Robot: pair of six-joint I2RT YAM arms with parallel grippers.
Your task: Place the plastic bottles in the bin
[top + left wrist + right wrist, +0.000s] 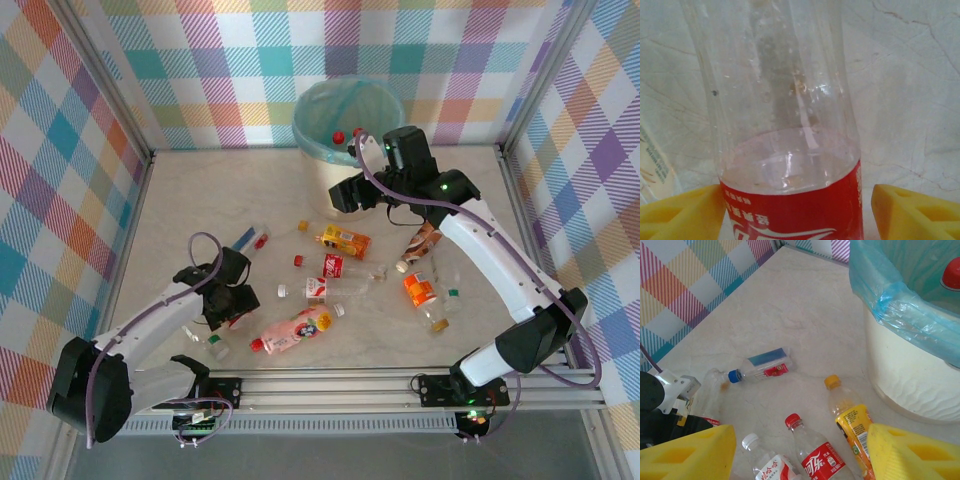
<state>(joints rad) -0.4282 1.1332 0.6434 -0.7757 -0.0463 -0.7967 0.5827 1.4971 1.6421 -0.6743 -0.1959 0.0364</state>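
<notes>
Straddled, not clamped: red-labelled bottle point(790, 100)

Top: plastic bottles point(345, 240) are seen scattered on the surface point(200, 200); bin point(300, 115) at its far edge.
Left wrist: left pincer point(795, 200) is held apart around that bottle, judged ready for closing.
Right wrist: right pincer point(800, 450) is held apart, empty, beside the bin.

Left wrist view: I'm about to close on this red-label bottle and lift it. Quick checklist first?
1. Centring: the red-label bottle sits between the fingers of the left pincer: ok.
2. Firm contact on both sides: not ok, a gap shows on the picture's right side.
3. The right pincer is open and empty: ok.
4. Route to the bin is free: probably not ok, the right pincer hangs just in front of it.
5. The bin has room: looks ok.
</notes>
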